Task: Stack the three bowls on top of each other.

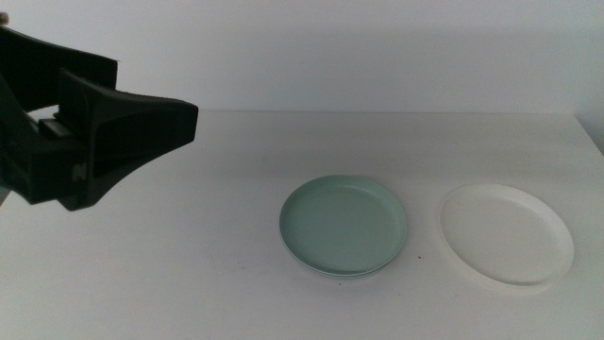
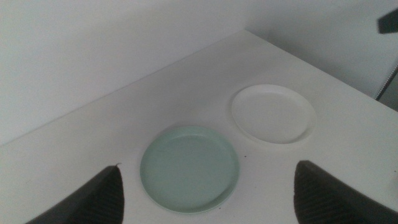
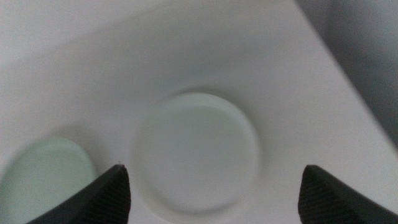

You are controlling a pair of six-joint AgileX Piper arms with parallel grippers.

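Note:
A mint green bowl (image 1: 343, 225) sits on the table a little right of centre, and a thin pale rim (image 1: 342, 274) peeks out under its near edge, as of a bowl beneath it. To its right lies a white bowl (image 1: 506, 232), apart from it. My left gripper (image 1: 179, 121) hangs high at the left, well away from both bowls. In the left wrist view it (image 2: 207, 165) is open and empty, looking down on the green bowl (image 2: 189, 168) and the white bowl (image 2: 272, 113). My right gripper (image 3: 214, 168) is open above the white bowl (image 3: 198, 152) and is out of the middle view.
The white table (image 1: 189, 264) ends at a pale wall behind. Its right edge (image 1: 590, 142) runs close to the white bowl. A dark stand or cable (image 2: 388, 74) shows past the table's far corner in the left wrist view.

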